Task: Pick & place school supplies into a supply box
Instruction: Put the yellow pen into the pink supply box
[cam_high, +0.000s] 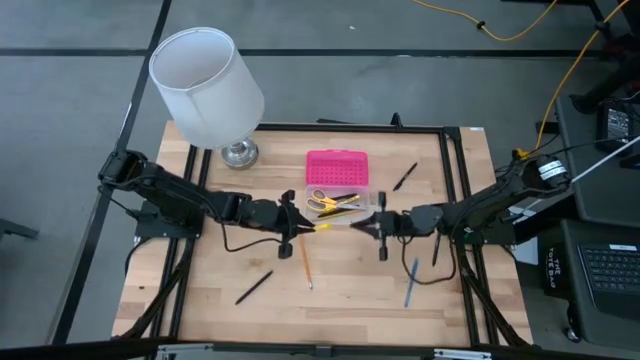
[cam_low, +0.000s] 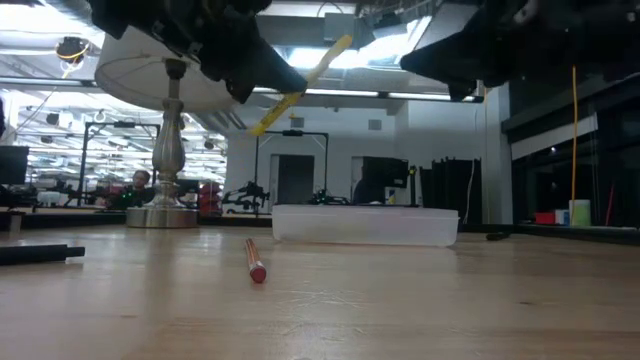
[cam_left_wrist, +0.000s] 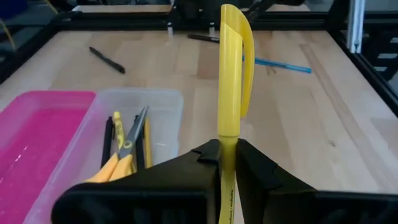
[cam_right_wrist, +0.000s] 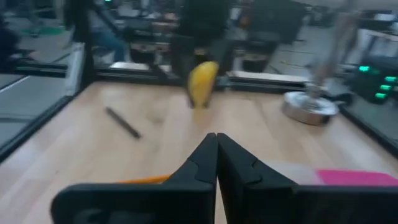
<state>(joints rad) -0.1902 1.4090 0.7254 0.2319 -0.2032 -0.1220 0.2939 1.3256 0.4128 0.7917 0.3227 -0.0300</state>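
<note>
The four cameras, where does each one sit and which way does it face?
High view: overhead, straight down; both arms, supply box.
Low view: table height, looking level across; arms above, yellow highlighter aloft.
Left wrist: left gripper clamps the highlighter beside the box.
Right wrist: shut right gripper faces the highlighter.
Shared: highlighter everywhere.

I see a yellow pen (cam_left_wrist: 234, 74), a pink lid (cam_high: 337, 167), a white lampshade (cam_high: 205, 85), and a blue pen (cam_high: 411, 283).
</note>
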